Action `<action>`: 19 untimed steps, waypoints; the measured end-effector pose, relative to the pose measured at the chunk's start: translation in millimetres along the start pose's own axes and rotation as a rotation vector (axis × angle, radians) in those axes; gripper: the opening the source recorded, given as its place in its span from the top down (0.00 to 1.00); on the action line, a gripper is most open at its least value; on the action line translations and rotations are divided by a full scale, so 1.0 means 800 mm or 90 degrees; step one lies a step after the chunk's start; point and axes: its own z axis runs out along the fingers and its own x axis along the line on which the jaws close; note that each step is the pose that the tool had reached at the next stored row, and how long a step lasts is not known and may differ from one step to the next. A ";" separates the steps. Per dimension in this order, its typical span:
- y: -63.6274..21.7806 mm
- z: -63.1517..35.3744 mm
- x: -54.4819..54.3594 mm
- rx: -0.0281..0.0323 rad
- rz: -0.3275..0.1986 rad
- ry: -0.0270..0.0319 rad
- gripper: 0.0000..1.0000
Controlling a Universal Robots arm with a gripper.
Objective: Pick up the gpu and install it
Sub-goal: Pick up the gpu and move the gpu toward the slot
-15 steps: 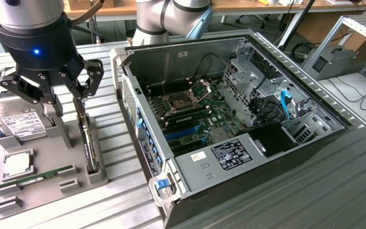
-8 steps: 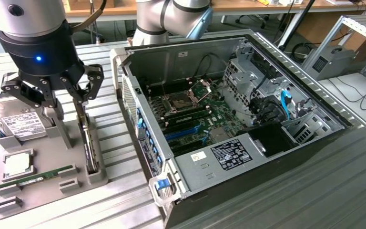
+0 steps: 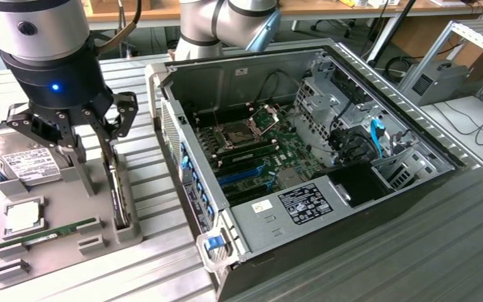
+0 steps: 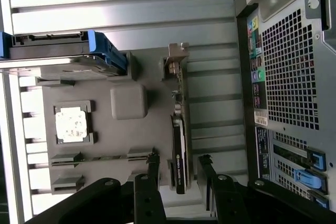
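The gpu (image 3: 121,192) stands on its edge in a slot of the grey holder tray (image 3: 65,251), at the exterior view's left. It is a thin dark card, seen edge-on as the gpu (image 4: 180,145) in the wrist view, with its silvery bracket at the far end. My gripper (image 3: 90,154) hangs just above the card. The gripper (image 4: 178,167) is open, and its black fingers (image 4: 153,169) stand one on each side of the card's near end. A gap shows on both sides, so nothing is held.
The tray also carries a hard drive (image 3: 25,165), a CPU chip (image 3: 23,215) and a green memory stick (image 3: 44,237). The open computer case (image 3: 224,69) lies beside the tray, motherboard (image 3: 254,154) exposed. Its perforated rear panel (image 4: 289,77) is close to the gripper.
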 end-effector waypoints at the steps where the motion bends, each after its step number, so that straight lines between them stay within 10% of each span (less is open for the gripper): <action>1: 0.000 0.001 0.000 0.0000 0.000 0.0000 0.58; 19: 0.000 0.009 0.000 -0.0001 0.000 -0.0001 0.58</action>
